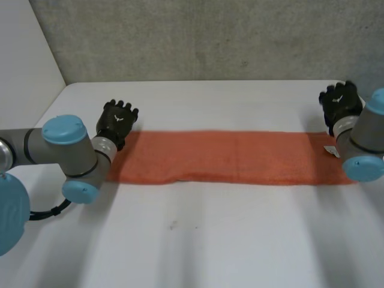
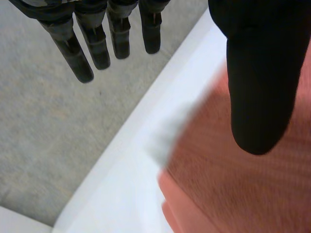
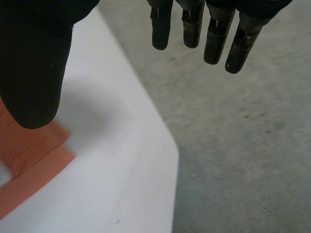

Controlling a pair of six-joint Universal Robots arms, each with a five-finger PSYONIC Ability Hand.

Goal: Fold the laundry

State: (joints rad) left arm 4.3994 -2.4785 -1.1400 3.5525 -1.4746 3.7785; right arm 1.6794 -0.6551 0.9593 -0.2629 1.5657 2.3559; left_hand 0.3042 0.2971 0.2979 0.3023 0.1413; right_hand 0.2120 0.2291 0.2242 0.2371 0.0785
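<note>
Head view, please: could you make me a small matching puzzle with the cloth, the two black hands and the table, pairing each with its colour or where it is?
Things:
1. cloth
2. left hand
3. right hand
4. table

Descriptions:
A. white, lying under the cloth
B. open, at the cloth's right end
C. orange, spread flat in a long strip
D. open, at the cloth's left end

Pairs: 1-C, 2-D, 3-B, 4-A.
</note>
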